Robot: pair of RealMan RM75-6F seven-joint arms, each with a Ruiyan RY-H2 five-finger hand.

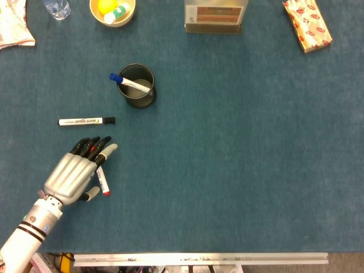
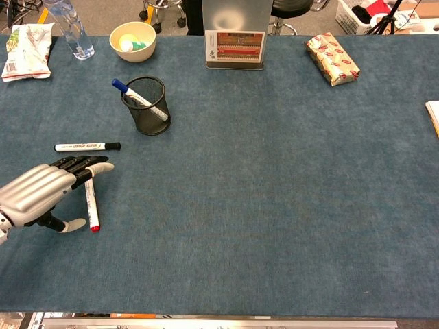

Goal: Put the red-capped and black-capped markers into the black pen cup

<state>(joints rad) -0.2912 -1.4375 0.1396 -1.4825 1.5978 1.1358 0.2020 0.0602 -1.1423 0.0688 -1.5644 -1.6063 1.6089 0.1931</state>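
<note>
Blue table [image 1: 239,170]. Black mesh cup [image 1: 138,86] upright toward the far left, taken here as landmark; holds a blue-capped marker [image 1: 128,82] leaning out over the rim to the left.

Black-capped marker [image 1: 86,121]: lying flat, near-left of the cup, well apart from it, cap end toward the cup. Barrel print reads "WHITE BOARD"; smaller writing illegible.

Red-capped marker [image 1: 102,181]: lying nearer still than the black-capped one, roughly at right angles to it, red end toward the table's near edge, upper part hidden under the fingers [image 1: 96,147]. Barrel print too small to read.

Left hand [image 1: 77,172]: palm down over the red-capped marker, fingers reaching toward the cup, thumb out at the near side by the marker's red end. Not clamped on the marker, merely over it.

Right hand: out of both views.

Beyond the cup: a bowl [image 1: 112,11] holding yellow and green-white items, a bottle [image 1: 57,8], a crinkled packet [image 1: 12,25] at far left, a stand-up card [image 2: 235,46] with unreadable lines, a red-and-white patterned wrapped box [image 1: 307,24] far right.
</note>
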